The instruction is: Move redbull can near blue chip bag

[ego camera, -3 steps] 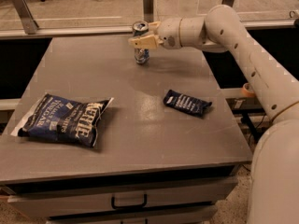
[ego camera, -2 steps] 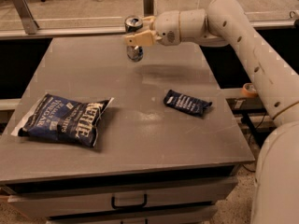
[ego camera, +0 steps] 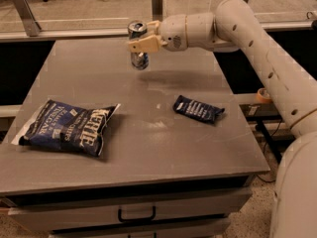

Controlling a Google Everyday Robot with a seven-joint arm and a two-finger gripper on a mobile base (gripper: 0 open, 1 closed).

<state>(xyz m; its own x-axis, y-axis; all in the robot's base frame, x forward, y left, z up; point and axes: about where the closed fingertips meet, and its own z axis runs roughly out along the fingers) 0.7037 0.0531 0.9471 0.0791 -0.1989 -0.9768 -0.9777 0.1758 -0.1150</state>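
1. While my fingers (ego camera: 140,43) clench the redbull can (ego camera: 140,61) around its upper half, I hold it upright over the far middle of the tabletop (ego camera: 148,148), its base seemingly just clear of the grey surface.
2. Well apart from the can, at the near left, the blue chip bag (ego camera: 67,130) lies flat and puffy.
3. A small dark blue packet (ego camera: 198,109) lies to the can's right and nearer the front, on the side away from the bag and touching neither.
4. My white arm (ego camera: 237,29) reaches in from the right, above the far right corner.
5. A drawer (ego camera: 137,214) with a dark handle sits below the front edge.
6. Big white letters on the bag, sideways from this view, look like "KETTLE"; I cannot read the smaller lines beside them.
7. The packet's white print is too small to read, and the can shows only blue and silver panels.
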